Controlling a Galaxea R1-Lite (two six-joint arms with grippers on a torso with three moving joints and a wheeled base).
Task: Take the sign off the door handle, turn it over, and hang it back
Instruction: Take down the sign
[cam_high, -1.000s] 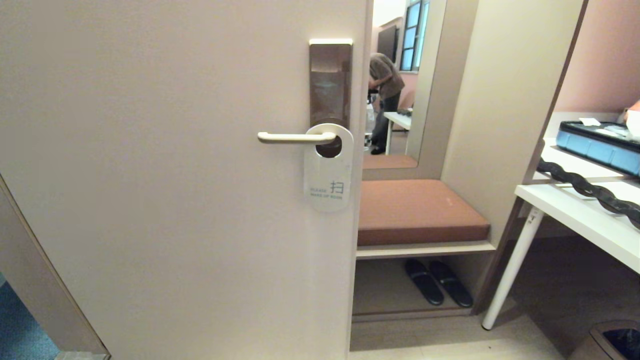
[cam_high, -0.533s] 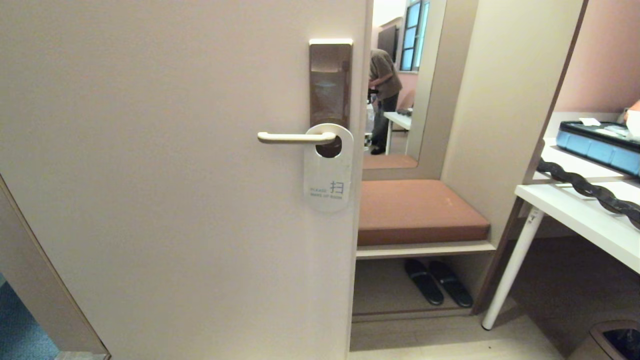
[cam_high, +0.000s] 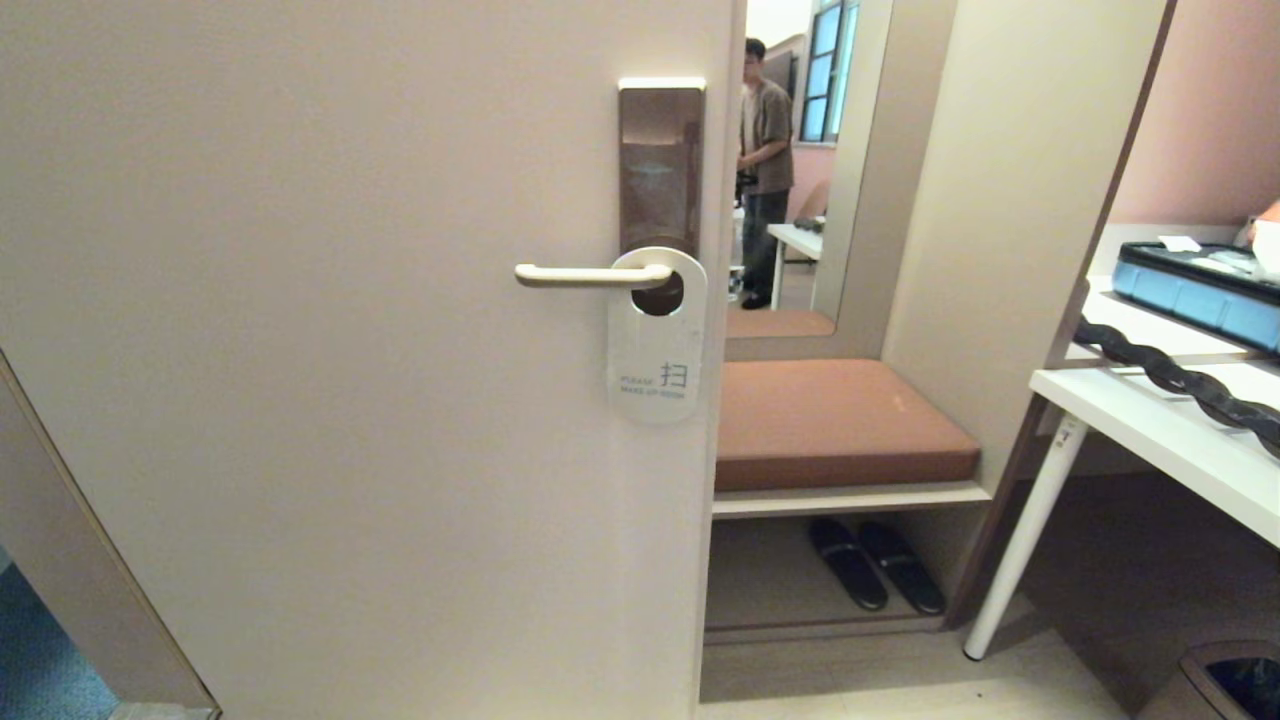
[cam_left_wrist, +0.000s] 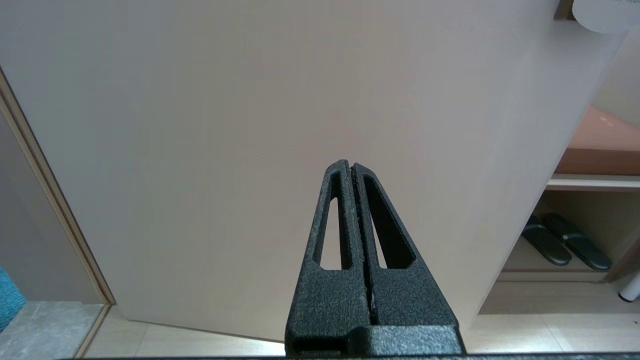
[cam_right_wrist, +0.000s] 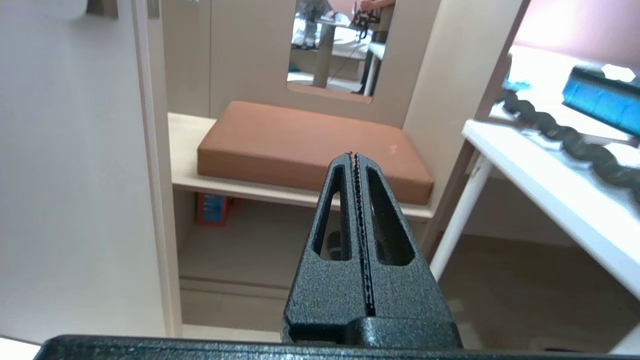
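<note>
The sign (cam_high: 655, 365) hangs by its hole on the door handle (cam_high: 585, 275), white side out with blue-grey lettering. The handle is a cream lever on a bronze-brown plate (cam_high: 660, 165) near the door's right edge. Only the sign's lower rim (cam_left_wrist: 602, 17) shows in the left wrist view. Neither arm appears in the head view. My left gripper (cam_left_wrist: 351, 165) is shut and empty, low before the bare door, well below the sign. My right gripper (cam_right_wrist: 354, 155) is shut and empty, pointing past the door edge at the bench.
Right of the door stands a bench with a brown cushion (cam_high: 835, 420), black slippers (cam_high: 875, 565) beneath it. A white table (cam_high: 1170, 440) with a blue case (cam_high: 1195, 285) stands at far right. A person (cam_high: 765, 170) shows in the mirror. A bin (cam_high: 1225, 685) sits bottom right.
The person in the mirror has straightened up from bending over. The sign, handle and door have not moved.
</note>
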